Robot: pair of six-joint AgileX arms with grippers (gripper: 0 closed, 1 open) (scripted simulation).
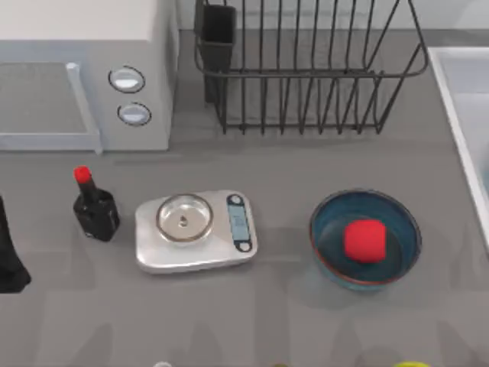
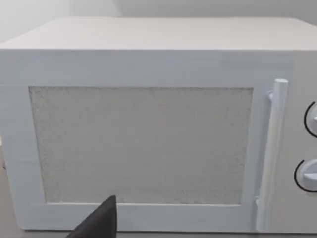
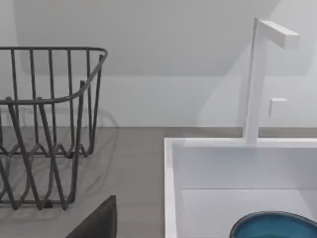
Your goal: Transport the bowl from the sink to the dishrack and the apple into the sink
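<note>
Apple (image 1: 364, 240) sits inside a teal bowl (image 1: 330, 229) on the table (image 1: 290, 160), right of the scale (image 1: 195, 231). Second bowl (image 3: 273, 225) lies in the sink (image 3: 171, 188), which is at the table's right edge. Dishrack (image 1: 306, 69) stands at the back, beside the microwave (image 1: 84, 69). Left hand (image 1: 11, 260) is at the left edge, facing the microwave; grip state can't tell. Right hand faces the sink; can't tell either.

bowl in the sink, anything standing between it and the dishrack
Nothing visible does. In the right wrist view the bowl lies in the sink, and only bare grey counter separates the sink's rim from the dishrack. The rack's upright bars are bare inside.
</note>
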